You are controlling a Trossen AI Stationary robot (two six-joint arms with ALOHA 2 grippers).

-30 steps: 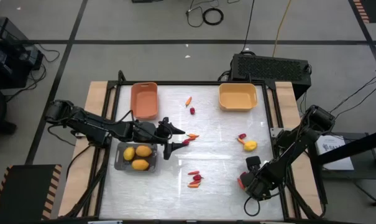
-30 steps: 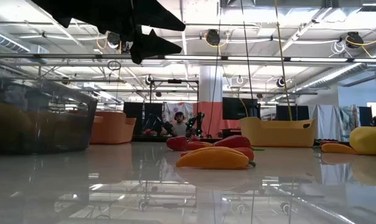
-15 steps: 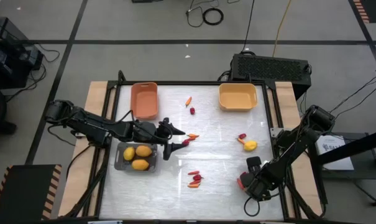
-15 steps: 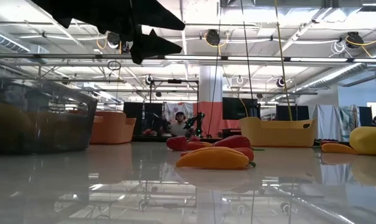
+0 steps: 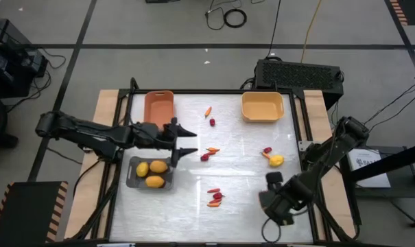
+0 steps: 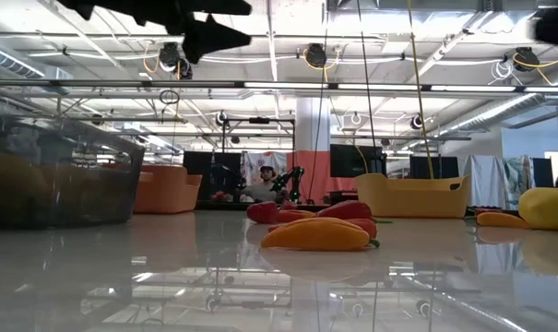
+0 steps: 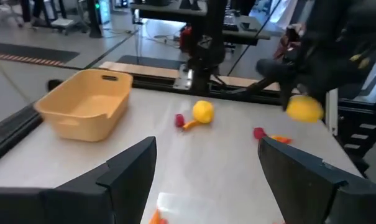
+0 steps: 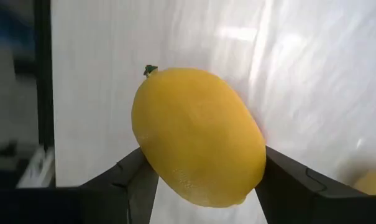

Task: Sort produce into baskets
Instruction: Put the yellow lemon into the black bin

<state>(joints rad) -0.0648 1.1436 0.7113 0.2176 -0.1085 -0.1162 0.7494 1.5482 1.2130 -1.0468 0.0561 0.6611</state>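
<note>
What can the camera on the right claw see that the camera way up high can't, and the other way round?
Only the right wrist view shows the yellow fruit pinched between the right claw's fingers, with its tiny green stem.

Only the high view shows the whole table: the grey basket holding three yellow fruits, the salmon basket, the yellow basket, loose red and orange pieces, and the open left claw above the table beside the grey basket.

Both show the shiny white tabletop and the right claw, at the table's right near corner.

Three yellow fruits [image 5: 152, 173] in grey tray [image 5: 131, 180]; rest scattered, apparently loose.
</note>
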